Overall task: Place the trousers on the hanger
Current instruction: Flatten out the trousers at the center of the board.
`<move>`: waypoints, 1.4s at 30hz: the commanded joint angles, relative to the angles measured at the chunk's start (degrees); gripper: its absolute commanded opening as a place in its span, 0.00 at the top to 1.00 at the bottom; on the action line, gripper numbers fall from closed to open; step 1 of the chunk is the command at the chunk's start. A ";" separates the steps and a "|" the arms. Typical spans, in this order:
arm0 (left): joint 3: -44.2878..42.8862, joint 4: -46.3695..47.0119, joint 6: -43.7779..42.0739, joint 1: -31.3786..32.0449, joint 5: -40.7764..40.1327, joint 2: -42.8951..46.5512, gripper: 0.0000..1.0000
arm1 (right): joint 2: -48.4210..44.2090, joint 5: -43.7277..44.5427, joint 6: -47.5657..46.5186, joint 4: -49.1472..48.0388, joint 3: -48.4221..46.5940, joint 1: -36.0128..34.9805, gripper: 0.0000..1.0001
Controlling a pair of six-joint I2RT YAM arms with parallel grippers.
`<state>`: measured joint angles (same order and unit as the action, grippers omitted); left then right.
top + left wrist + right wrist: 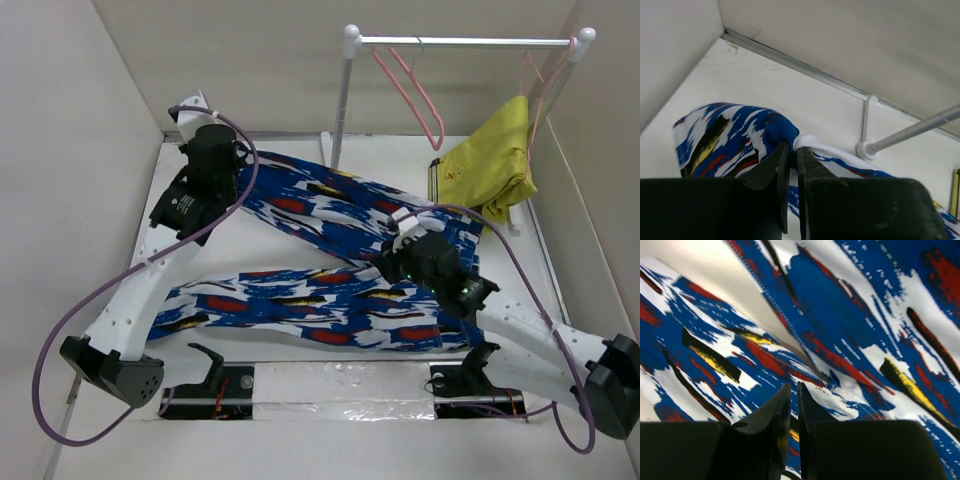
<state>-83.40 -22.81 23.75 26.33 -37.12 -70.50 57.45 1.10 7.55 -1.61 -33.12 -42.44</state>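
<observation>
Blue splashed trousers (pixel 330 300) lie spread in a V on the worktop (pixel 275 250). Left hand (pixel 792 147) at the far-left corner, fingers clamped on a bunched end beside a white fold. Right hand (pixel 793 387) at the fork, fingers shut, empty, over the fabric. Pink hanger (pixel 415 95) hangs on the rail (pixel 460 42), well apart.
</observation>
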 commanded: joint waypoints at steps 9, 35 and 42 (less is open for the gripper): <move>1.29 -6.81 -8.99 -3.21 -2.52 0.37 1.00 | -8.58 2.85 0.01 1.52 0.69 -0.37 0.84; -37.04 -11.92 -8.19 -22.91 2.84 -47.91 0.27 | -10.52 4.35 1.59 5.83 0.78 -0.37 0.84; -2.34 2.95 -0.57 -28.50 9.24 -28.83 0.39 | -8.67 1.19 1.77 2.22 1.40 -0.89 0.91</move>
<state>-92.58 -25.78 17.61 2.13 -31.22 -106.02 48.23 4.12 9.39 3.22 -31.42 -42.83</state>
